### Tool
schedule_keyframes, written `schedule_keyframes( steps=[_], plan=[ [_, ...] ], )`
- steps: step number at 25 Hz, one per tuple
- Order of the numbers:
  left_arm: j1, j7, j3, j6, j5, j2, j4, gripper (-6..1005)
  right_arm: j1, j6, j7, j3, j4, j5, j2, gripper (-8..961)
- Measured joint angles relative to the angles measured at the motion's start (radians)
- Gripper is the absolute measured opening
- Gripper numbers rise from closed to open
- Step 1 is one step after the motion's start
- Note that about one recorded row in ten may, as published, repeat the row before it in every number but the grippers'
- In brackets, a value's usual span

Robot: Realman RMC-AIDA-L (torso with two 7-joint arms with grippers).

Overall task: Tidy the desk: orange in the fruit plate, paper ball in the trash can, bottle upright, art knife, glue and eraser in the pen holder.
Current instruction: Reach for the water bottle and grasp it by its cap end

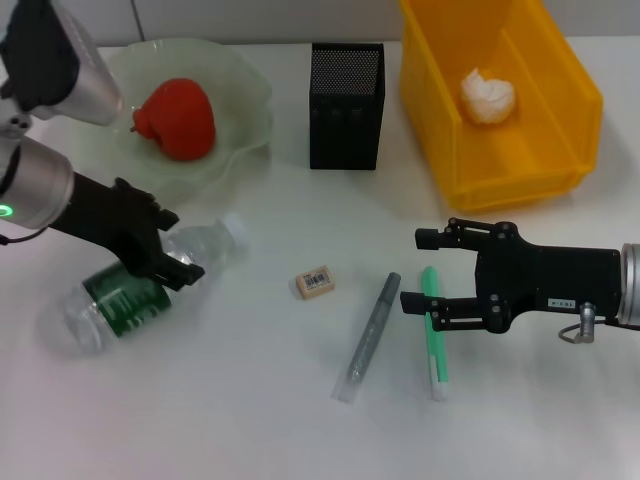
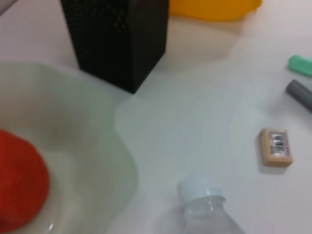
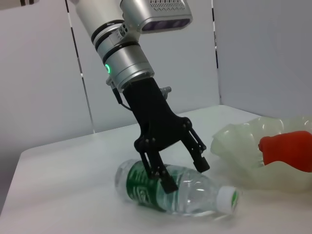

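Nearest the camera, a grey knife and a green glue stick lie side by side on the white table, with the right tool spread wide over the glue stick's upper end. The left tool straddles, fingers apart, the bottle lying on its side; an eraser lies between bottle and knife. Farther back: red fruit in the plate, black pen holder, paper ball in the yellow bin.
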Motion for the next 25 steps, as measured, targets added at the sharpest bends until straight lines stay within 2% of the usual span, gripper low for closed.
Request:
schedule_keyframes(
  steps=[15,25],
  plan=[
    [-0.044,0.004,0.115,-0.093,-0.068,-0.001,-0.102,818,-0.003,0.0,0.0,0.0,0.0,0.0,0.0,812],
    [-0.049,0.011,0.177,-0.147,-0.089,-0.001,-0.125,818,-0.009,-0.001,0.0,0.0,0.0,0.0,0.0,812]
  ],
)
